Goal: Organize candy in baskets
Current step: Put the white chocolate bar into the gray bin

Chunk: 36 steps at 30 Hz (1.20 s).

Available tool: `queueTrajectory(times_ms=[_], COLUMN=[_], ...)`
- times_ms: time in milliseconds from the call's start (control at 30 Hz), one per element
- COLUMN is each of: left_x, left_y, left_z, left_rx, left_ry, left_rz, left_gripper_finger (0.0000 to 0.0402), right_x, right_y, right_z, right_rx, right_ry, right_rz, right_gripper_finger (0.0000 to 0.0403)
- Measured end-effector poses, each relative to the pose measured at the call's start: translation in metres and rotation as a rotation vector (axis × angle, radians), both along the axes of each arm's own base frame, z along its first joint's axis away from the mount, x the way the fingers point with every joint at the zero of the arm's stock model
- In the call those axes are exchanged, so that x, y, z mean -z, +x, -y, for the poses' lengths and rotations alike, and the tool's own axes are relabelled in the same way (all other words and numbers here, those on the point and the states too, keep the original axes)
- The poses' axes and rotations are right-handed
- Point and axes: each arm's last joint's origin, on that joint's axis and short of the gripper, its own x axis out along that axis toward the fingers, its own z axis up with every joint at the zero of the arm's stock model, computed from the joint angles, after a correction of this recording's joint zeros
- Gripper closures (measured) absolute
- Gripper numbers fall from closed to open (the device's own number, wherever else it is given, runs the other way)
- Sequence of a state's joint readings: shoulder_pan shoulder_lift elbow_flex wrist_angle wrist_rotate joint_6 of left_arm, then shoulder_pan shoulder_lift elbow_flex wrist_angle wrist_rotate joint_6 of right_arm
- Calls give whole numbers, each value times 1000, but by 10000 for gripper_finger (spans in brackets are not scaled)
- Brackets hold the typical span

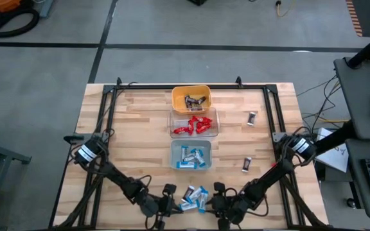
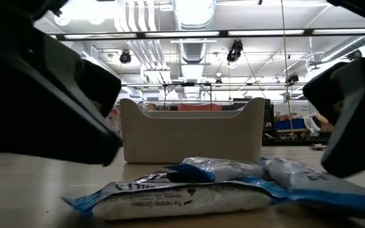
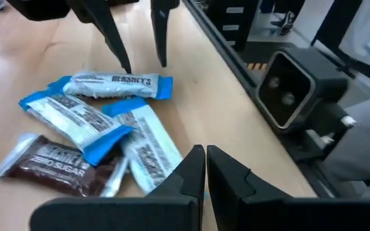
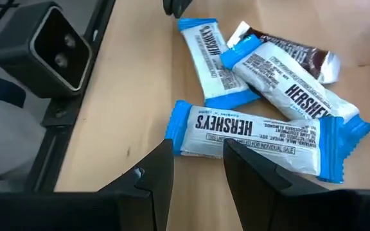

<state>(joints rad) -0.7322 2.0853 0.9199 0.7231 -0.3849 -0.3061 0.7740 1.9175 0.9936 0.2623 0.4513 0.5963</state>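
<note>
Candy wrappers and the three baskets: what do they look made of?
The blue-and-white candy wrappers look like thin glossy plastic film, crinkled with crimped ends. The yellow basket, clear basket and grey-blue basket look like moulded plastic with smooth rounded corners; the clear one shows the red candy inside. The table looks like pale wood strips.

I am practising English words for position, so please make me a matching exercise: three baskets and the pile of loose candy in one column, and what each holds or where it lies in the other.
Things:
1. yellow-orange basket
2. clear basket
3. pale grey-blue basket
4. loose pile

Descriptions:
A. holds blue-and-white bars
B. lies on the table between the two grippers
C. holds red candy
D. holds dark brown bars, farthest from the arms

Pairs: 1-D, 2-C, 3-A, 4-B
</note>
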Motion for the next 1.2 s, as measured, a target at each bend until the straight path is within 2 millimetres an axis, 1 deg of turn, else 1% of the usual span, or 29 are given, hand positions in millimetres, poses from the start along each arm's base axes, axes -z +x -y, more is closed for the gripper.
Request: queueTrajectory(times_ms=[233, 467, 567, 733, 900, 1067, 1200], left_x=[2, 9, 9, 0, -10, -22, -26], left_y=[4, -1, -4, -9, -10, -12, -13], left_z=[-7, -15, -19, -23, -24, -21, -19], left_rx=[-19, -68, -89, -99, -86, -66, -64], left_ry=[17, 52, 57, 52, 62, 54, 36], left_rz=[-8, -27, -26, -12, 14, 42, 49], left_gripper_finger=[401, 402, 402, 402, 402, 401, 399], right_x=[-1, -3, -4, -6, -7, -8, -10], right_y=[4, 4, 4, 3, 3, 2, 1], right_z=[5, 5, 5, 5, 6, 5, 4], right_rx=[16, 12, 12, 13, 13, 18, 17], right_ry=[-29, -31, -29, -29, -32, -21, -12], right_rz=[13, 19, 20, 20, 16, 16, 20], right_gripper_finger=[275, 275, 275, 275, 275, 275, 275])
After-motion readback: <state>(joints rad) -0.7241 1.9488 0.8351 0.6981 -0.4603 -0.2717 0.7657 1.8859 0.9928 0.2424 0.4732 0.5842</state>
